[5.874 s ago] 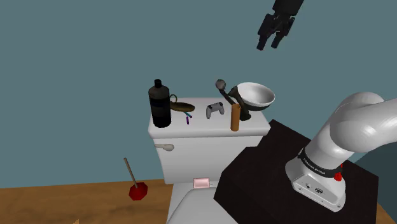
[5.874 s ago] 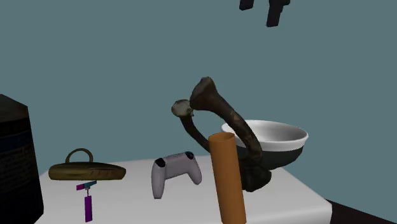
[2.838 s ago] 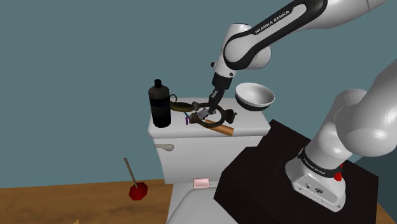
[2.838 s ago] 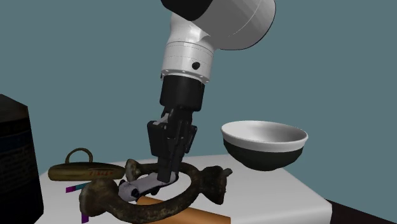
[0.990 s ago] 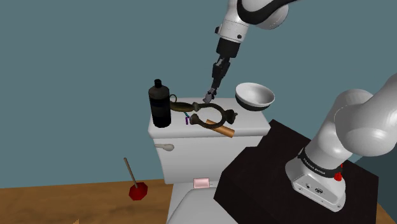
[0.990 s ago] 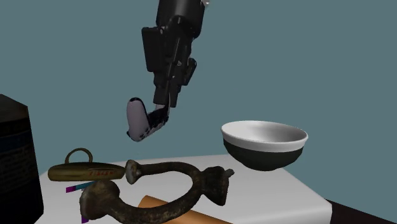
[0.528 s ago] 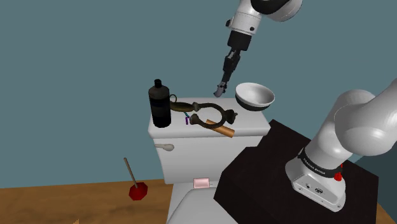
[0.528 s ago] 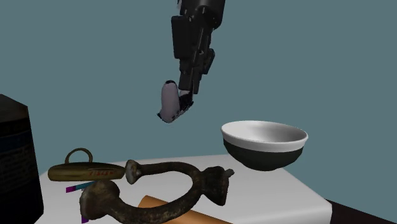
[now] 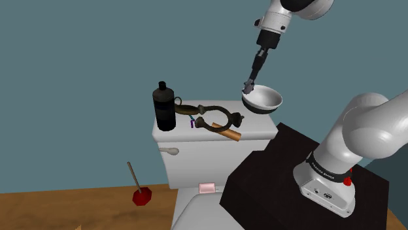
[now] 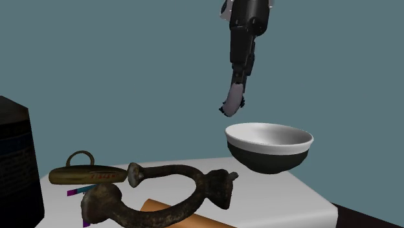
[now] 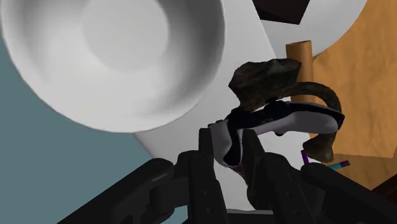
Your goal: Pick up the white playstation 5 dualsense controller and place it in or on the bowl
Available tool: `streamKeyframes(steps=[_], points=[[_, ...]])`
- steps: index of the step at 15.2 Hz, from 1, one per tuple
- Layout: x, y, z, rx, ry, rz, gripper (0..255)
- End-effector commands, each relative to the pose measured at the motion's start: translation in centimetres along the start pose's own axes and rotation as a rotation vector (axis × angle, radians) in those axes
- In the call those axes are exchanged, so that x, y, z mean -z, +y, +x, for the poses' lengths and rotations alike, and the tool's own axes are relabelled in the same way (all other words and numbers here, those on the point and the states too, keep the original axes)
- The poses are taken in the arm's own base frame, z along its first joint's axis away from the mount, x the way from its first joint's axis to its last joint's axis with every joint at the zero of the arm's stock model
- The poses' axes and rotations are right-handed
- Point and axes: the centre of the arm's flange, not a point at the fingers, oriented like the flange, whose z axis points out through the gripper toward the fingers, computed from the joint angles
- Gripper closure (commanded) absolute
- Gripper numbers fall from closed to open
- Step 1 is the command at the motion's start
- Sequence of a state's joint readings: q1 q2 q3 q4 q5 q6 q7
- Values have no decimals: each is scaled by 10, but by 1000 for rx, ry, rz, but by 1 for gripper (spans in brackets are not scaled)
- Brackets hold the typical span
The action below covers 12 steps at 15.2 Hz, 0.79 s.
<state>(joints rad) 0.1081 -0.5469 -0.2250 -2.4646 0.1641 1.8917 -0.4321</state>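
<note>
At the upper right of the shoulder view, the gripper (image 9: 250, 83) hangs over the left rim of the bowl (image 9: 265, 100) on the tank (image 9: 196, 134), clamped on the controller (image 9: 248, 85). In the second exterior view's upper middle, the controller (image 10: 231, 98) dangles just above the bowl's (image 10: 269, 148) left rim. In the wrist view both fingers (image 11: 205, 149) pinch one end of the controller (image 11: 289, 118), the bowl (image 11: 114, 57) beyond it

white toilet tank (image 9: 196, 142), bowl (image 9: 263, 99), black bottle (image 9: 164, 106), brown tube (image 9: 229, 134)

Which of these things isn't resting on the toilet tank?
The pale controller: clasped in the gripper, it hangs near the bowl, while the bottle and brown tube rest on the tank.
</note>
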Motion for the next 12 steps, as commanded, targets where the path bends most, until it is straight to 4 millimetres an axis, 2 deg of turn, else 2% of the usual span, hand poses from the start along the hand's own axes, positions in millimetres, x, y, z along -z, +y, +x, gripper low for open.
streamKeyframes(steps=[1,4,12], points=[[9,19,-17,2,0,0,255],[20,49,-41,2,0,0,255],[-20,60,-44,2,0,0,255]])
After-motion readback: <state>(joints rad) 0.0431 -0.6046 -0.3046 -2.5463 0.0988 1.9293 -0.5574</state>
